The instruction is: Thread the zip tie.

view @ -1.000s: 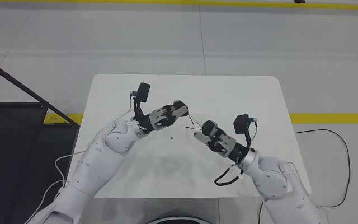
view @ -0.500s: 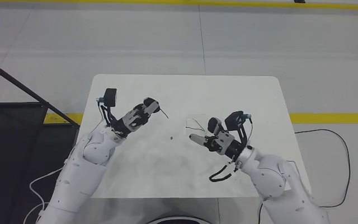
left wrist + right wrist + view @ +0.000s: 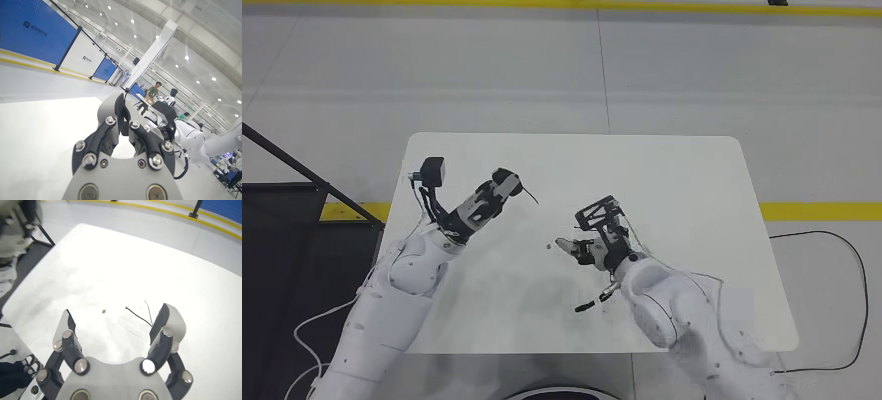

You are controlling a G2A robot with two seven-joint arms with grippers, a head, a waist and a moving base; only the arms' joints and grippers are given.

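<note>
Peering at the left gripper (image 3: 122,106), what can you make out?

Its fingers are pinched tight on a black zip tie (image 3: 126,91). The small head pokes out past the tips, and the stretch between the pads is hidden. From above, that end shows as a thin black line jutting over the left half of the table (image 3: 672,170).

And the right gripper (image 3: 116,309)?

Fingers spread wide and empty, over the table's middle. A second tie (image 3: 136,315) lies on the surface just beside one pad (its far end runs behind that pad, so I cannot tell whether the finer strand near it belongs to it). A small brown speck (image 3: 103,311) lies nearby.

Any writing?

Blue wall panels (image 3: 34,32) in the hall behind carry a logo and a word in dark print; the farther ones are too small to read.
</note>
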